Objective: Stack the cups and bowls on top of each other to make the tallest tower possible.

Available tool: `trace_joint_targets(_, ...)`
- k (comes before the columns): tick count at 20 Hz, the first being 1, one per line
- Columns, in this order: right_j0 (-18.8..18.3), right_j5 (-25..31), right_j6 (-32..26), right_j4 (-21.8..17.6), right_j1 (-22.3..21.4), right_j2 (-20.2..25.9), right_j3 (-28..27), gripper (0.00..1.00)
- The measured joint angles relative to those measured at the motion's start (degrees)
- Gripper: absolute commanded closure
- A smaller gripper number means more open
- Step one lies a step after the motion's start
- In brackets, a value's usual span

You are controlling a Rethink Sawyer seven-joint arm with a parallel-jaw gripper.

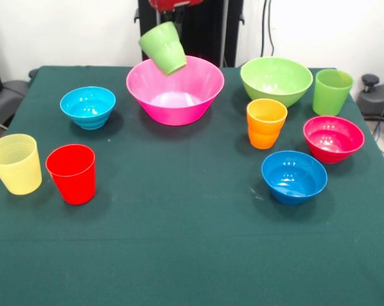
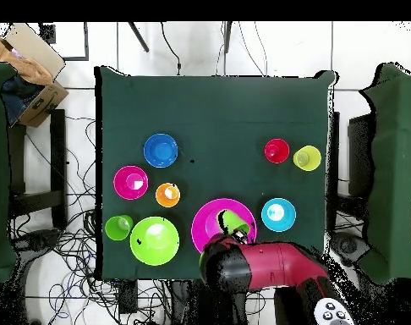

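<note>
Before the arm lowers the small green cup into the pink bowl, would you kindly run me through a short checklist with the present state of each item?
1. Small green cup off the table, held up at the arm's end: ok.
2. Cup over the large pink bowl: ok; the overhead view places it above the bowl.
3. Cup level: not ok, it hangs tilted in the front view.
4. Pink bowl free inside: ok, nothing lies in it.
5. Neighbours apart from the bowl: ok; the light blue bowl and lime green bowl stand clear of it.
6. Grip of the gripper on the cup: cannot tell, it is hidden.
</note>
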Motion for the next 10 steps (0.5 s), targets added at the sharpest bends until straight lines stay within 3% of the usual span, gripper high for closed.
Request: trace_joint_targets(10,1.8,-4.4,1.6,0.0,6.8,-4.5,-0.6,1.00)
